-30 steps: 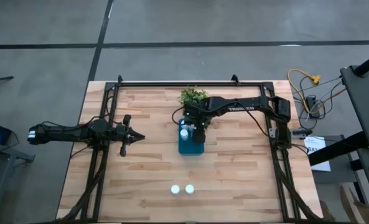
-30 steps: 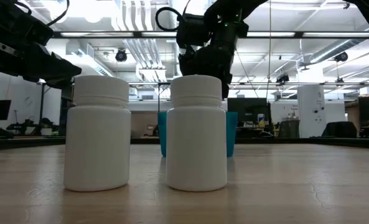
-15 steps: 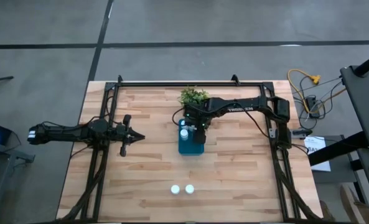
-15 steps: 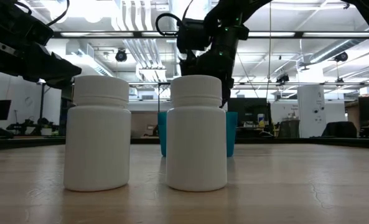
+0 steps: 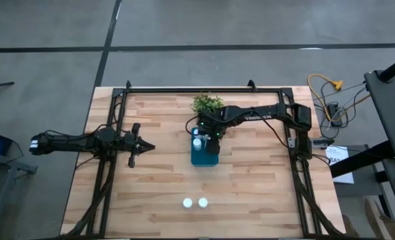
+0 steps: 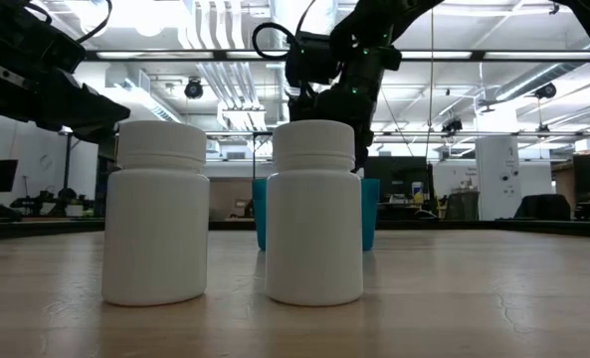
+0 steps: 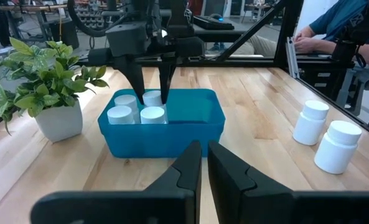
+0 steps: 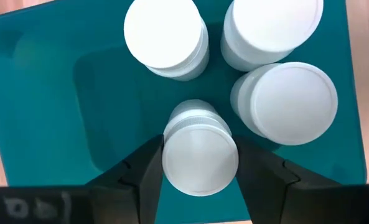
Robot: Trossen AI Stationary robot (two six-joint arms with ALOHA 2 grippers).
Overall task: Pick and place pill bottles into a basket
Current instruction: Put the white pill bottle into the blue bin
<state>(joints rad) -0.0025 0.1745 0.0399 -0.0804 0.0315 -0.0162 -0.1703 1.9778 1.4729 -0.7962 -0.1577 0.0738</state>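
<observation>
Right fingers [image 8: 200, 163] flank a pill bottle [image 8: 200, 155] inside basket [image 8: 41, 81].

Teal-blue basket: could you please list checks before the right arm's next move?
1. Right end effector closed on the small white round-capped pill bottle: ok.
2. That bottle within the teal-blue rectangular basket walls: ok.
3. Its base resting on the basket floor: cannot tell.
4. Three white bottles inside standing upright: ok.
5. Left end effector shut, parked at the wooden table left side: ok.
6. All bottles collected: not ok, two white bottles on the table.
</observation>
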